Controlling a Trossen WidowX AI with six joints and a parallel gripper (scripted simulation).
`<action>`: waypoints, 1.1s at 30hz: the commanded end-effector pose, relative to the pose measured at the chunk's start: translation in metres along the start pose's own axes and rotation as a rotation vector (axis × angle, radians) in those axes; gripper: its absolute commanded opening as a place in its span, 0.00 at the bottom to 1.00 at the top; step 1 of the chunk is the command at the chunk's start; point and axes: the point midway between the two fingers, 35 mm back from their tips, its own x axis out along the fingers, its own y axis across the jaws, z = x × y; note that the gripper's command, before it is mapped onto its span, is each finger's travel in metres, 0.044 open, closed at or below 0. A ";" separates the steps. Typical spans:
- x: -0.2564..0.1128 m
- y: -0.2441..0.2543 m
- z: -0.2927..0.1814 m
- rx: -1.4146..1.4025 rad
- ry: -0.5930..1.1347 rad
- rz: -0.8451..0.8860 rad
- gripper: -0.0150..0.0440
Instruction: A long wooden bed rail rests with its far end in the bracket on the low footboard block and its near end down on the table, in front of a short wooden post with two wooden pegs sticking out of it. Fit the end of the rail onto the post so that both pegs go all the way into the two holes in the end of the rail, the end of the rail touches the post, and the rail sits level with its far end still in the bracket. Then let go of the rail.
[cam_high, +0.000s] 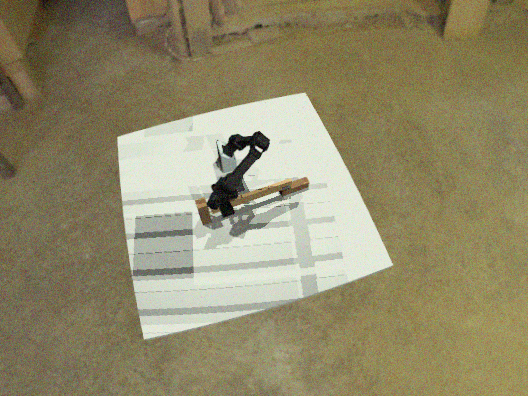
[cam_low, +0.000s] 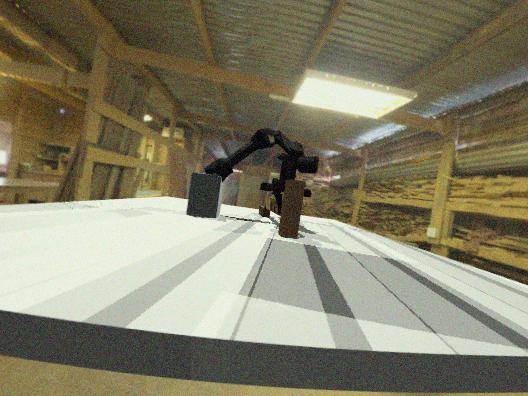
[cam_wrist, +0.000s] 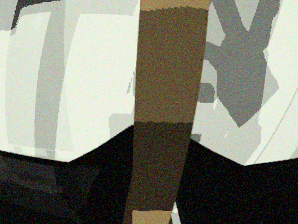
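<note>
The long wooden rail (cam_high: 257, 193) runs across the white table from the short post (cam_high: 202, 211) at the left to the footboard block (cam_high: 299, 185) at the right. My gripper (cam_high: 220, 200) is shut on the rail close to its post end. In the exterior view the post (cam_low: 291, 208) stands in front and hides the rail and the pegs. I cannot tell whether the rail's end touches the post.
The arm's grey base block (cam_high: 226, 162) stands behind the rail, and shows in the low view (cam_low: 204, 195). The table (cam_high: 240, 215) is white with grey shadows on it. Wooden workshop furniture stands beyond the table's edges.
</note>
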 end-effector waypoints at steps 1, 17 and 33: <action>0.000 -0.001 -0.002 0.001 0.002 -0.003 0.25; 0.000 -0.001 -0.006 0.000 0.002 -0.003 0.25; -0.002 -0.001 -0.007 0.000 0.002 -0.003 0.25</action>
